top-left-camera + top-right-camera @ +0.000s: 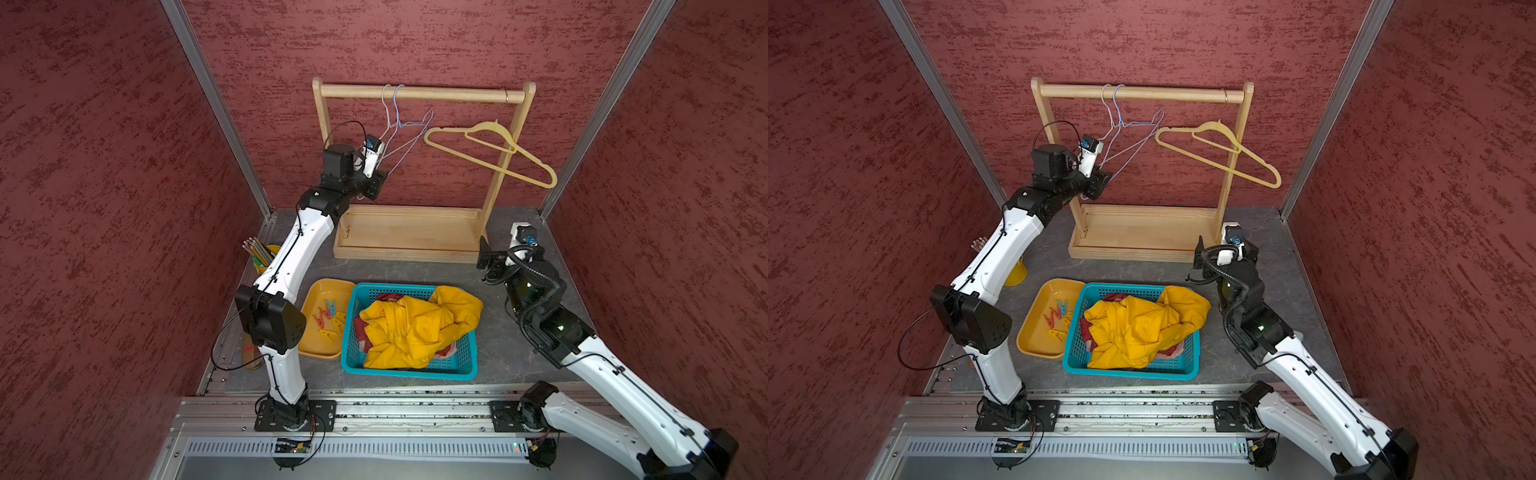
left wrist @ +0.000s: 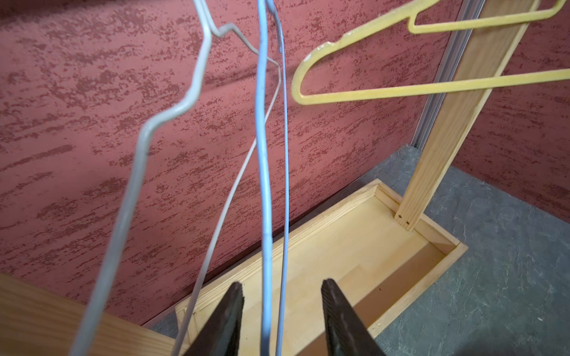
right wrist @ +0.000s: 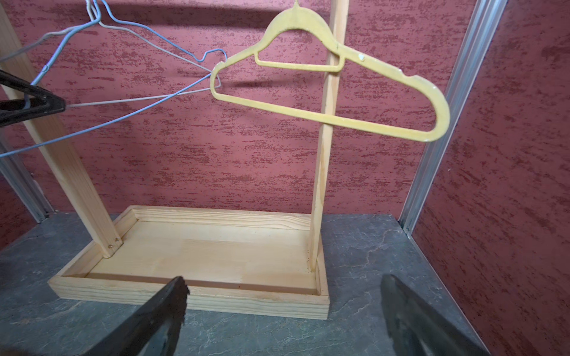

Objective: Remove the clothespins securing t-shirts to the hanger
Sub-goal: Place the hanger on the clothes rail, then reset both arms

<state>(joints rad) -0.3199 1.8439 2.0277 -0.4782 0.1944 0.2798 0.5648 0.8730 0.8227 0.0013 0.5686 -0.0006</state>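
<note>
Several clothespins (image 1: 328, 318) (image 1: 1059, 318) in yellow, red-pink and light blue lie in a yellow tray (image 1: 322, 291). The t-shirts are piled in a teal basket (image 1: 353, 365): a mustard yellow one (image 1: 415, 328) on top, with dark red (image 1: 386, 297) and pale pink (image 1: 446, 351) showing beneath. A blue wire hanger (image 2: 262, 123), a white wire hanger (image 2: 172, 111) and a yellow plastic hanger (image 1: 490, 156) hang bare on the wooden rack (image 1: 415, 93). My left gripper (image 2: 282, 285) (image 1: 384, 174) is open, its jaws astride the blue wires without touching them. My right gripper (image 3: 282, 280) (image 1: 484, 253) is open and holds nothing, raised in front of the rack.
The rack's wooden base box (image 1: 407, 232) stands at the back of the grey table. A yellow cup of pencils (image 1: 262, 253) sits at the left behind my left arm. Red walls close in on three sides. The yellow hanger's end (image 3: 438, 117) hangs above my right gripper.
</note>
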